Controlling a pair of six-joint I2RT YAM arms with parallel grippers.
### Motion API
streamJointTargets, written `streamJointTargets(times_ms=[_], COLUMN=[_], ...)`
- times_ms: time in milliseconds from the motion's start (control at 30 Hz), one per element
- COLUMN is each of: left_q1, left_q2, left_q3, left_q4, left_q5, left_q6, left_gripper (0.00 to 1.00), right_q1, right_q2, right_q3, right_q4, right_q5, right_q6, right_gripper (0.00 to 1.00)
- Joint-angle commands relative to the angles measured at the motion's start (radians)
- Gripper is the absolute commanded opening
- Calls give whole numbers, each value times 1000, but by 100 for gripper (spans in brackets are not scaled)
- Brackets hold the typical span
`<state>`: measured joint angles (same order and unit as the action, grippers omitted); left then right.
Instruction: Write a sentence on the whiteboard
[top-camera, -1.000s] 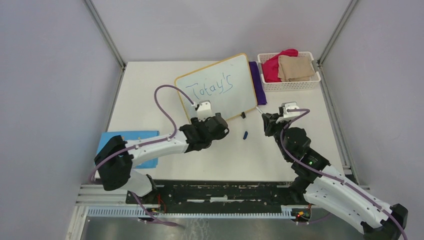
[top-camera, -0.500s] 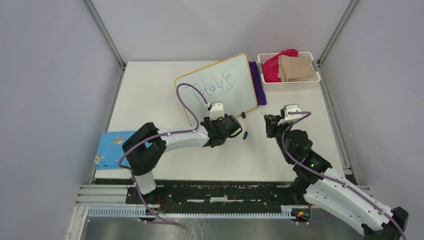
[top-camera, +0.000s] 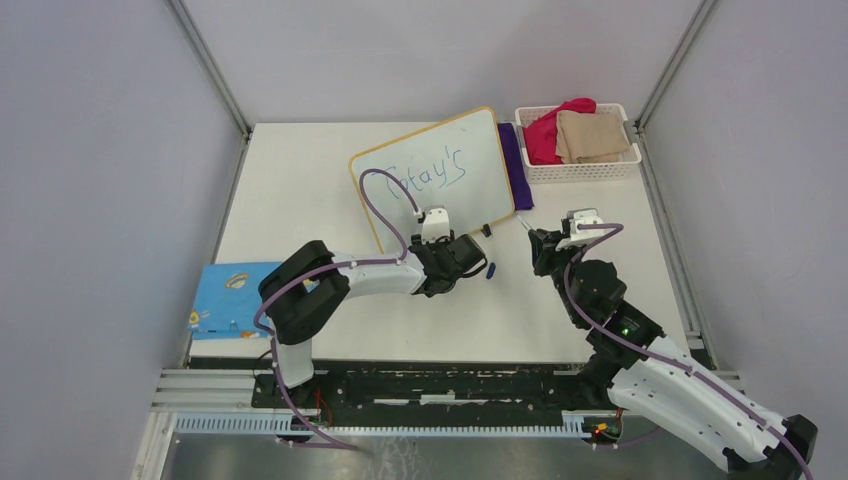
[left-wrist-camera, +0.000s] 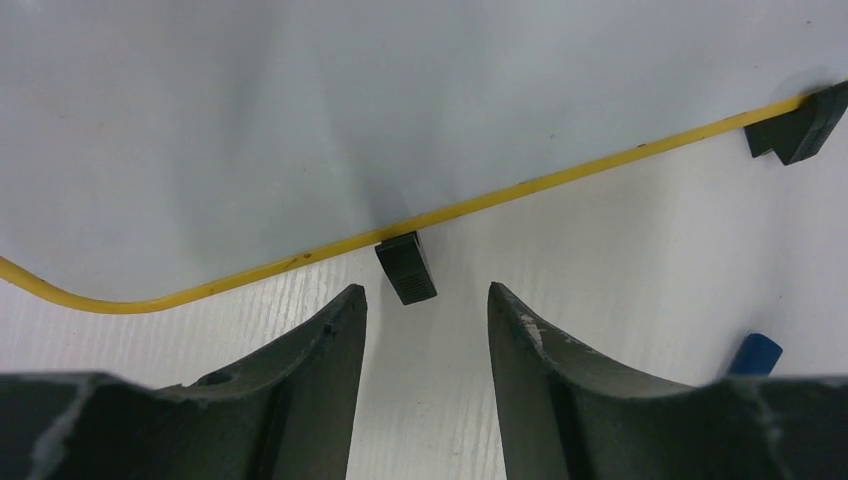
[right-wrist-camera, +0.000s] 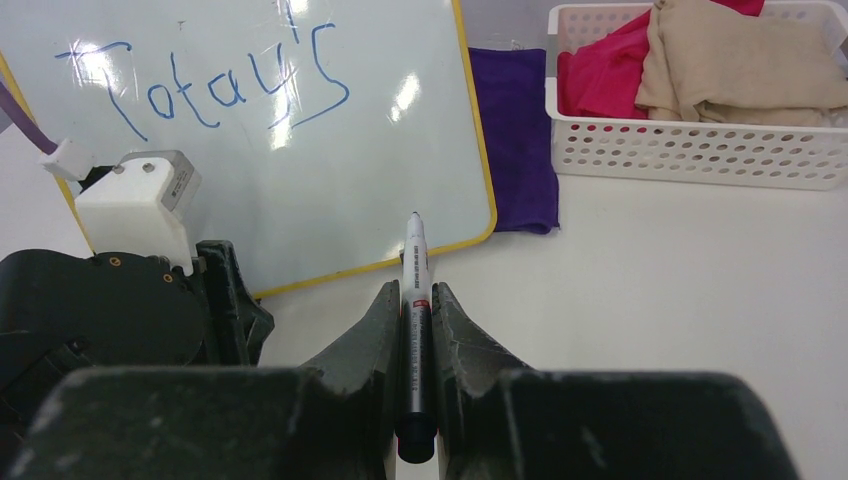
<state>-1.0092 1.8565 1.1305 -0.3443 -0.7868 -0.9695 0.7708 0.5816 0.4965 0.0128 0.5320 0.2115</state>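
light: bright, even | glare: whiteboard (right-wrist-camera: 300, 150) | shadows: soft | focus: sharp

arms (top-camera: 370, 278): white shells, black joints | cables (top-camera: 376, 171): purple | pincer fingers (left-wrist-camera: 300, 390): dark grey, curved, scuffed

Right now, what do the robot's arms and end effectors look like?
Both arms, left arm and right arm, have white shells and black joints, with a thin purple cable looping along each. The left end effector and right end effector each have two dark, curved, tapering fingers.
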Motion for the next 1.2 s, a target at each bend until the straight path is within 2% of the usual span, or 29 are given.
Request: streamJointTargets(times_ms=[0,367,800,1167], left_q1=[9,12,0,-50], left_q2=[16,53,3,-113], left_q3=[-7,-41,-139,-268], left_q4=[73,145,165,231], left_q5=[-113,-169,-170,-122], left_q6=[18,64,72,145], left_gripper=[54,44,17,5], right_q1=[6,4,4,5], right_q2=[-7,4,23,43], right_q3=[1,-3,-15,-9], right_q4=[24,24,40,47], right_q5=[0,-12,-21,-30], right_q6=[-6,-1,3,4], right_gripper=[0,0,0,0])
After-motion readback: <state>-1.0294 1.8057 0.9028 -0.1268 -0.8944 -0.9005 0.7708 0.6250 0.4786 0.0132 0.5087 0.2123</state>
